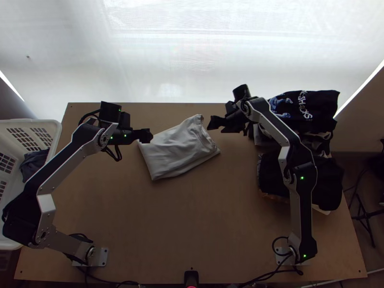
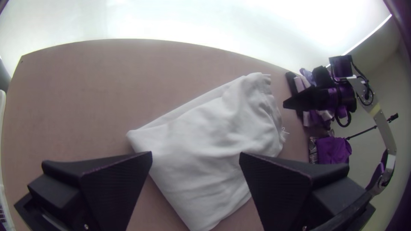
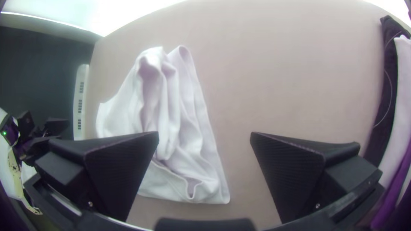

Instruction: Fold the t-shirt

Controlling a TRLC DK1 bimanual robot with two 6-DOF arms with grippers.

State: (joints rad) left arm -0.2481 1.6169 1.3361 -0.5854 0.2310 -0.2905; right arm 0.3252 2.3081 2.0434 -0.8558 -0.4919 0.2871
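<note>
A white t-shirt (image 1: 177, 149) lies folded into a compact, slightly slanted bundle near the table's far middle, its right end rumpled with layered edges. At its upper left corner is my left gripper (image 1: 150, 136); in the left wrist view the left gripper (image 2: 195, 156) stands open, with the shirt (image 2: 209, 141) between and beyond its fingers. My right gripper (image 1: 211, 124) is just right of the shirt's rumpled end. In the right wrist view the right gripper (image 3: 204, 136) is open and empty, one finger overlapping the view of the shirt (image 3: 192, 141).
Piled dark and light clothes (image 1: 307, 113) lie along the table's right side, partly under the right arm. A white basket (image 1: 55, 126) with dark cloth in it stands at the left edge. Bare wooden table (image 1: 192, 221) stretches between the arm bases and the shirt.
</note>
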